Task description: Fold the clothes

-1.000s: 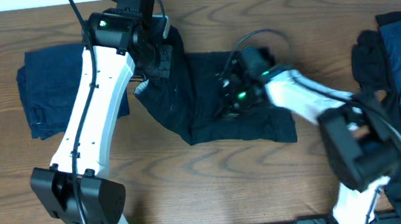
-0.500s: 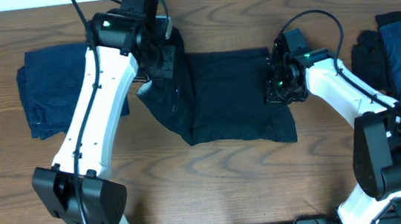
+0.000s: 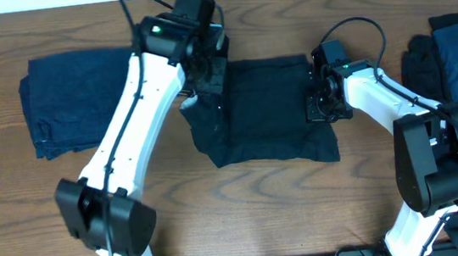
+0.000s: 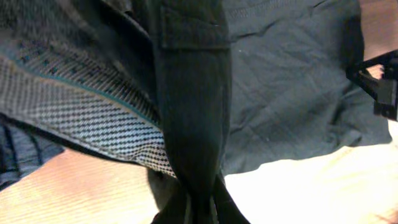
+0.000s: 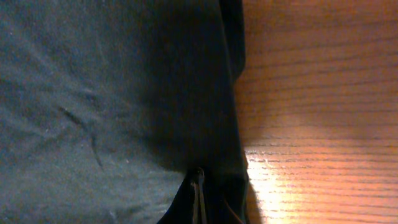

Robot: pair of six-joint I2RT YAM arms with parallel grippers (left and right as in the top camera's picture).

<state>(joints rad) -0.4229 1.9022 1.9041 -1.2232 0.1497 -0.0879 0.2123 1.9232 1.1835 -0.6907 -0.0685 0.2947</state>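
Where the overhead camera looks down, the black shorts [image 3: 266,115] lie across the middle of the table [image 3: 247,220], closer to its far edge than to its near one. The left gripper [image 3: 209,77] is at the shorts' left side with its fingers closed on the cloth. That edge is raised and bunched, and a pale scrap shows just below the gripper. The right gripper [image 3: 317,107] sits low at the shorts' right edge, fingers closed and pressing on top of the cloth near the hem. A folded navy garment [image 3: 73,102] rests near the table's left edge, well apart from the shorts. At the right edge there is a heap of dark clothes [image 3: 451,53], navy over black.

In the left wrist view, a thick fold of black cloth hangs down the middle of the frame and narrows to a gathered neck at the bottom. The fingers themselves cannot be told from the cloth they grip. The pale grey waistband strip [image 4: 81,109], finely checked, slants across the left side, turned outward. Behind it the rest of the shorts lies flat on the brightly lit wood.

In the right wrist view, black cloth fills the left half and bare wood grain the right. The thin fingertips meet at the bottom centre, shut and resting on top of the cloth just inside its edge.
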